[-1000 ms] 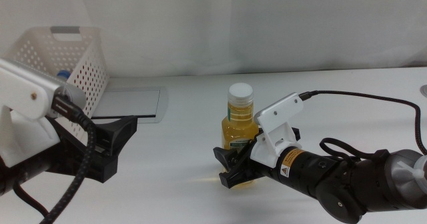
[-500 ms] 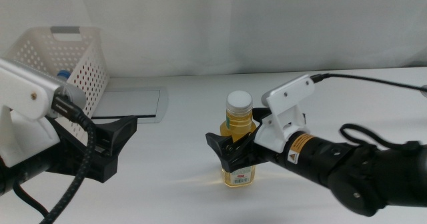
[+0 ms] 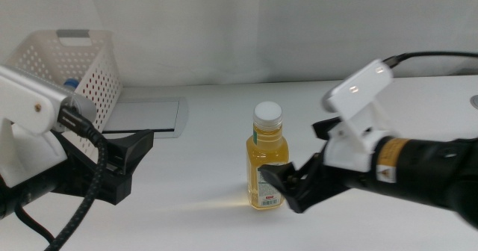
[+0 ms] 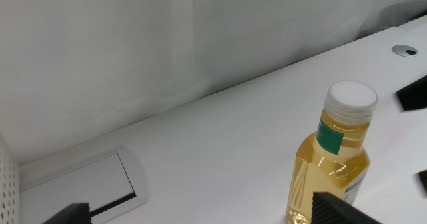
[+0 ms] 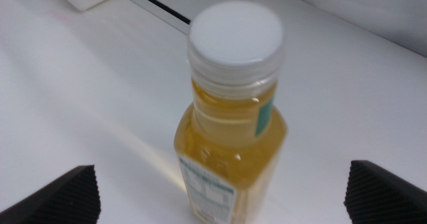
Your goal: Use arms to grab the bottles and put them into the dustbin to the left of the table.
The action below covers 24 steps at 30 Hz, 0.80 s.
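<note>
The yellow juice bottle (image 3: 265,166) stands upright on the desk (image 3: 224,131), its long axis vertical, white cap up. The right gripper (image 3: 287,187) sits a little back from it at about cap height, jaws spread wide and gripping nothing — the bottle lies straight ahead between them. The left gripper (image 3: 127,161), also open and empty, waits well apart near the dustbin (image 3: 71,64) — the right arm is nearer.
</note>
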Tool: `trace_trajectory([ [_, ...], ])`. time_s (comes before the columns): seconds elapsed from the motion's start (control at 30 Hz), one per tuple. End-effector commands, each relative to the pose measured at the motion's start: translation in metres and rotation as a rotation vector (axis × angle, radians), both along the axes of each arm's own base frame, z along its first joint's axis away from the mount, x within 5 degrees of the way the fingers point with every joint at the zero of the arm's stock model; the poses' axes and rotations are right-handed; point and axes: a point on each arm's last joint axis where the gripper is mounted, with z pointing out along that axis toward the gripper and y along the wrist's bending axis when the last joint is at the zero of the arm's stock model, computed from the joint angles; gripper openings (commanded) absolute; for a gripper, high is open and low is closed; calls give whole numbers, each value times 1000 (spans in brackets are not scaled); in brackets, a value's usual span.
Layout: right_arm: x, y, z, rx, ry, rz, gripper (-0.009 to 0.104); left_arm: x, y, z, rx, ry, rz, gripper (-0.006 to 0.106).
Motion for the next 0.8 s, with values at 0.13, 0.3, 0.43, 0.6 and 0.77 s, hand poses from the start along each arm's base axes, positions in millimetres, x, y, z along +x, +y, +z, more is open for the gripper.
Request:
trace_trajectory([
  [0.13, -12, -40, 38, -23, -30, -68, 103, -1, -1, 0, -5, -4, -5, 85],
  [0.3, -11, -95, 62, -45, -78, -249, 103, -1, -1, 0, -3, -5, -6, 85],
  [0.43, -21, -140, 78, -96, -102, -422, 103, -1, -1, 0, -3, -5, -6, 85],
  [0.6, -58, -181, 99, -78, -158, -592, 102, -1, -1, 0, -3, -5, -6, 85],
  [0.77, -120, -201, 113, 29, -248, -645, 102, -1, -1, 0, -3, -5, -6, 85],
])
